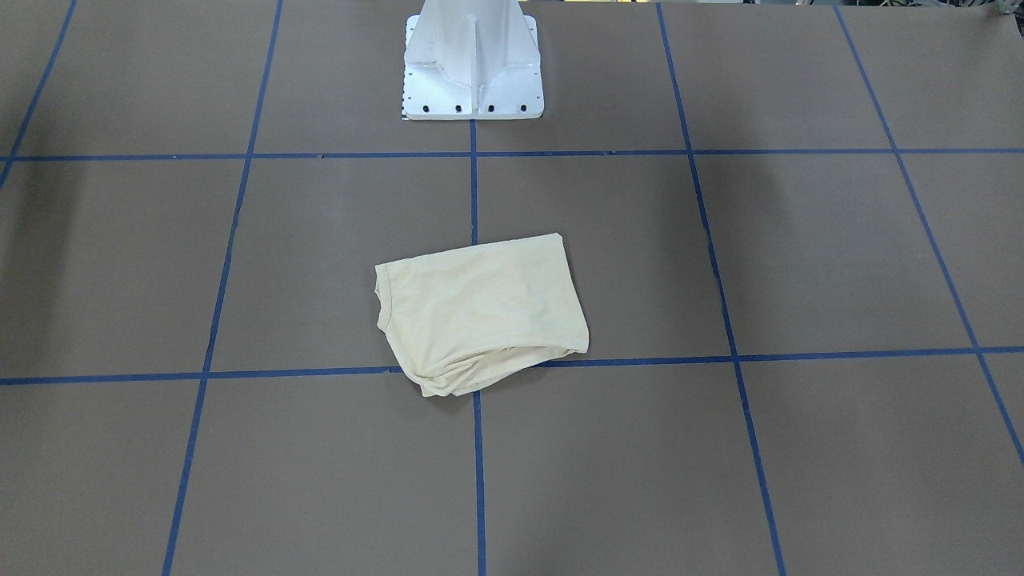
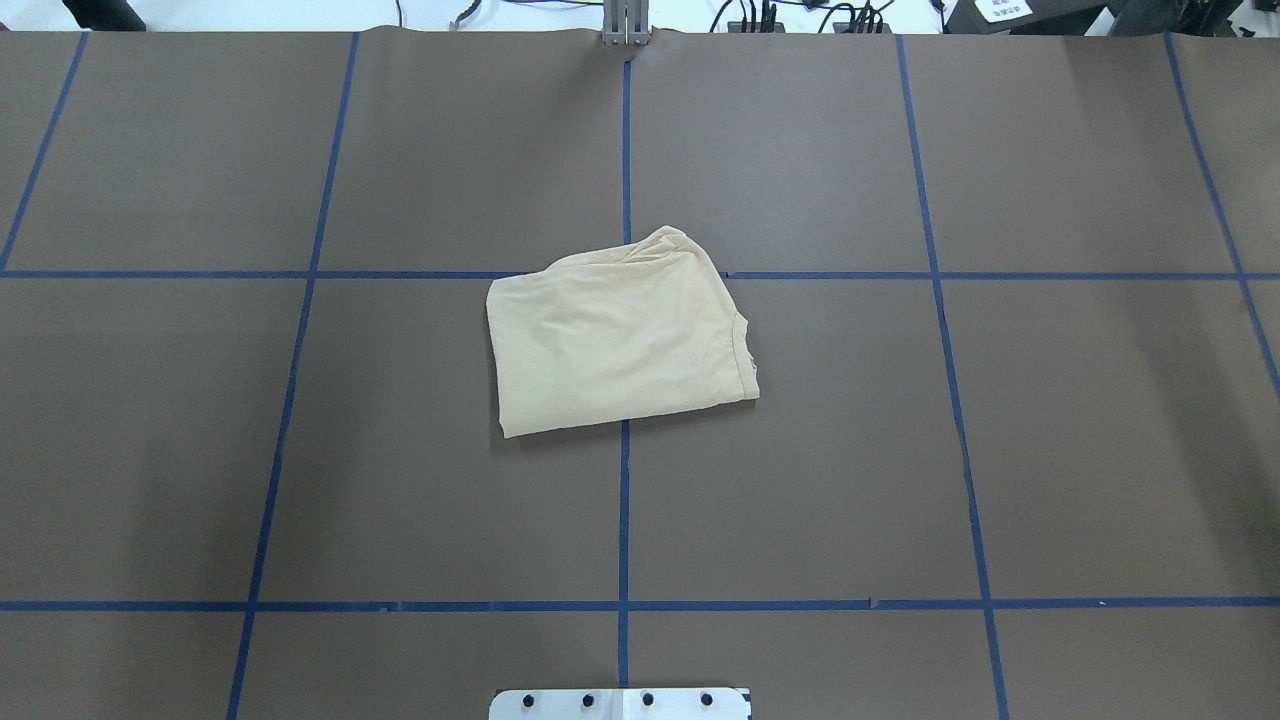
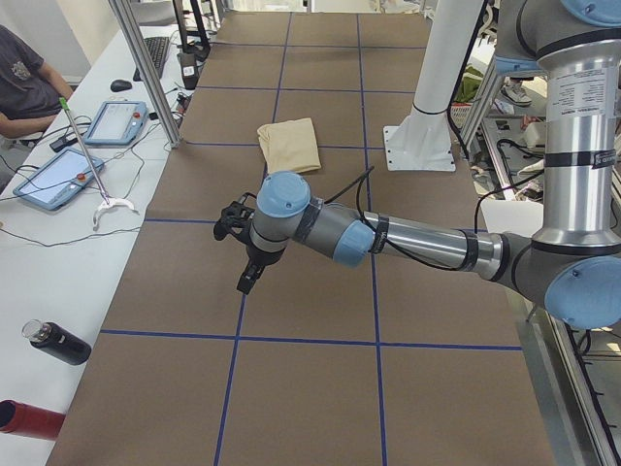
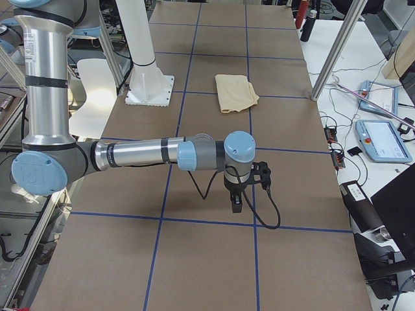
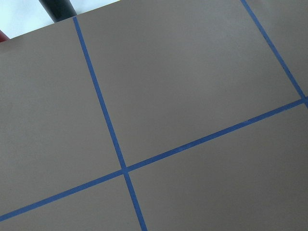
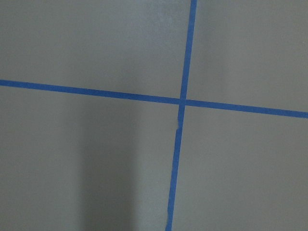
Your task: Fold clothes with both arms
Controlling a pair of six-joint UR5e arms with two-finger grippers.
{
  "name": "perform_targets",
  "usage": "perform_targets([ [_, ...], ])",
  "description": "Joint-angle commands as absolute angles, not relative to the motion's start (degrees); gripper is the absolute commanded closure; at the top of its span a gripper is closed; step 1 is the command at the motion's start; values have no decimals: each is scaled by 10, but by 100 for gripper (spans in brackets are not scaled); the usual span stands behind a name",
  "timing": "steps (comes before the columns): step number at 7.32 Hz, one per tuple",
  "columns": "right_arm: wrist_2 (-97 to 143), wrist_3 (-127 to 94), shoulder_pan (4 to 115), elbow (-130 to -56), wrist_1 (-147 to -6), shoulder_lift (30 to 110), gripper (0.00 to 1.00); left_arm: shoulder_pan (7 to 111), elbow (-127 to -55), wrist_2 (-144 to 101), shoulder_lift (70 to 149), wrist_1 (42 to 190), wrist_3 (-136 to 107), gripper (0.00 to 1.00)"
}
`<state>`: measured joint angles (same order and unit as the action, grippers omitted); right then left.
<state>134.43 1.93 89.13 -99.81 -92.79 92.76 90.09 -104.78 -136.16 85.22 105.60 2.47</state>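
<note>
The pale yellow T-shirt [image 1: 480, 316] [image 2: 620, 340] lies folded into a compact bundle near the table's middle, plain side up, with the neck seam along one edge. The side views show it far off [image 3: 289, 144] [image 4: 236, 92]. My left arm's gripper [image 3: 247, 277] hangs over bare table well short of the shirt, pointing down. My right gripper [image 4: 237, 201] hangs likewise at the opposite end. Both show only in the side views, so I cannot tell if they are open or shut. Neither holds any fabric. The wrist views show mostly brown table with blue tape lines.
The white pedestal base [image 1: 472, 64] [image 2: 620, 703] stands at the robot's edge of the table. A seated person [image 3: 24, 87], tablets [image 3: 53, 180] [image 4: 382, 139] and a dark bottle [image 3: 58, 342] are on the white side bench.
</note>
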Motion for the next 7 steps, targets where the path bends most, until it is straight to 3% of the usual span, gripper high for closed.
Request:
perform_targets([
  [1,1339,18,891,-988,-925,941,0,902,-1045,-1364,851,1063,25,0],
  [2,1338,18,889,-988,-923,939,0,904,-1080,-1359,826,1063,26,0],
  [7,1366,24,887,-985,-823,948,0,901,-1086,-1345,828,1065,27,0],
])
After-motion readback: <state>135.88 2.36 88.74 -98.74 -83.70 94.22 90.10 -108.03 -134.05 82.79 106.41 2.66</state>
